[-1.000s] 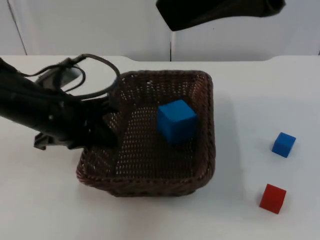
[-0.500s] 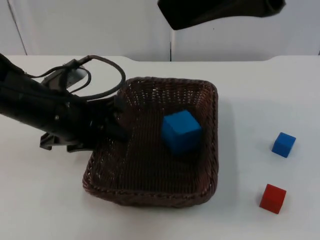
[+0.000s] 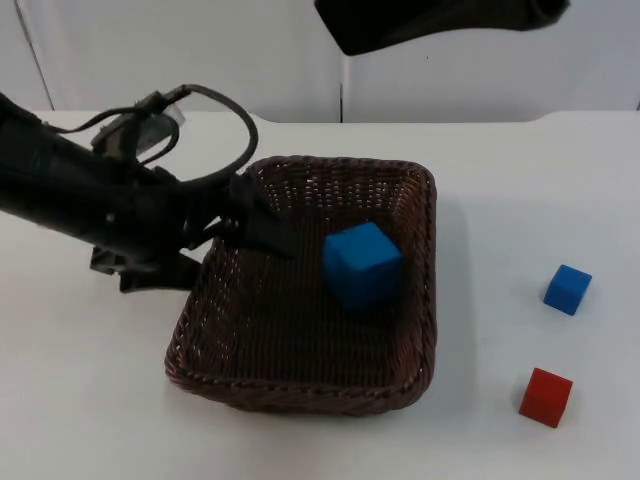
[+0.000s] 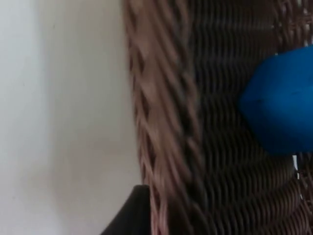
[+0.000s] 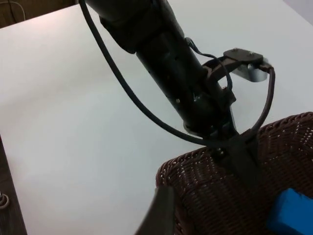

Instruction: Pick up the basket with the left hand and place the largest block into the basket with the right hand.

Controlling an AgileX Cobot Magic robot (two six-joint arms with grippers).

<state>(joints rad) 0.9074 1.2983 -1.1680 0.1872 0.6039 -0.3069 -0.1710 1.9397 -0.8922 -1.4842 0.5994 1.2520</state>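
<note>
While our left tool [image 3: 255, 222] is open around the one basket [image 3: 420, 330]'s left rim, we count three blocks: large blue block [image 3: 361, 266] inside, small blue block [image 3: 568, 289] and red block [image 3: 546, 396] on the worktop [image 3: 520, 200] right; right tool's state we cannot tell.

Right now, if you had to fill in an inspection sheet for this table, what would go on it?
Surface: white table.
Job's things: wicker basket resting on the table; large blue block inside it.
Clutter: small blue block and red block beside the basket, apart from it.
Grippers: left gripper at the basket's left rim; right gripper waits raised, behind the basket.
Cables: left out.
Surroundings: grey partition wall.
</note>
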